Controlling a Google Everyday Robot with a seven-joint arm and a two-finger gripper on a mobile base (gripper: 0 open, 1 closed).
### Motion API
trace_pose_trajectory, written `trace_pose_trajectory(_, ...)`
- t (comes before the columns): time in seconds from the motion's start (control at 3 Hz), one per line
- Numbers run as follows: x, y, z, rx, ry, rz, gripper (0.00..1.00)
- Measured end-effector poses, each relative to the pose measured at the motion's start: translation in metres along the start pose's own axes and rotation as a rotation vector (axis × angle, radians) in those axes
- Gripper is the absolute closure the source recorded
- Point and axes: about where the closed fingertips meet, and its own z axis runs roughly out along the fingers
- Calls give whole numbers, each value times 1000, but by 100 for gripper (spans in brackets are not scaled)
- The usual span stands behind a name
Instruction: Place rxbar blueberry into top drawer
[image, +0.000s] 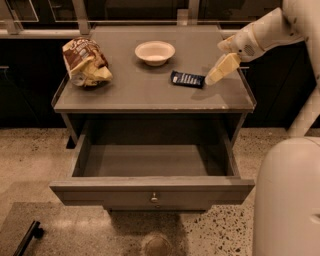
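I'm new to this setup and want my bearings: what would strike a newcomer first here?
The top drawer gapes open at the front, nothing visible inside. Over the table, the gripper hangs at right, just beside the rxbar; a chip bag lies left, a bowl at the back.

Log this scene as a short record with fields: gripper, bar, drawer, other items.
gripper: low over the table, at the bar's right end; contact unclear
rxbar blueberry: flat on the tabletop, right of centre
top drawer: pulled open, bar not in it
others: bowl behind the bar; chip bag at left
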Motion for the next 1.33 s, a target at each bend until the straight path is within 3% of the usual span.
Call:
trace_pose_trajectory(0.67,12,-6,50,-67,-7,66,0)
trace_pose_trajectory(1.33,21,-5,95,-124,24,91,0)
